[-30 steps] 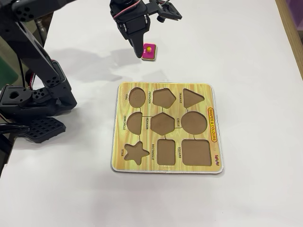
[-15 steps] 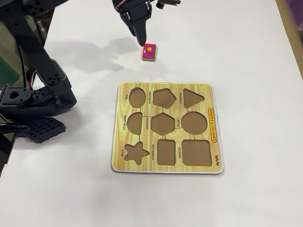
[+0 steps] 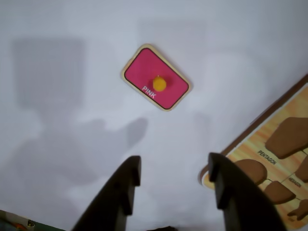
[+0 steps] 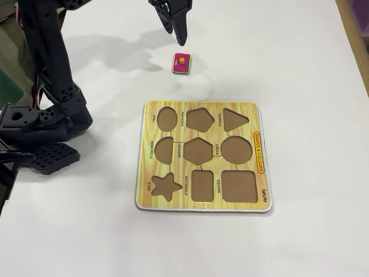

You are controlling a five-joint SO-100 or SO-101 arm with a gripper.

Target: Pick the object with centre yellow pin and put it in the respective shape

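**A:** What sits on the desk, counting from the left of the fixed view?

**B:** One black robot arm on the left edge, its plastic shell dotted with small holes. Then one pink block, and nearer to the camera one wooden puzzle board. The desk itself is plain, smooth white.

**A:** Describe the block.

**B:** A flat rectangle with rounded corners, pink face, pale wooden rim, one round yellow pin in the middle. In the wrist view the word PINK is printed in white beside the pin. It lies flat on the desk, just beyond the far edge of the board and apart from it.

**A:** And the board?

**B:** Square, light wood-grain print, with nine brown cut-outs in three rows: oval, pentagon, triangle; semicircle, hexagon, circle; star, rectangle, square. All nine look vacant.

**A:** The end effector?

**B:** The end effector has two dark, smooth fingers spread wide with nothing between them. It hangs above the desk, the block lying clear of both tips, a corner of the board at the right of the wrist view.
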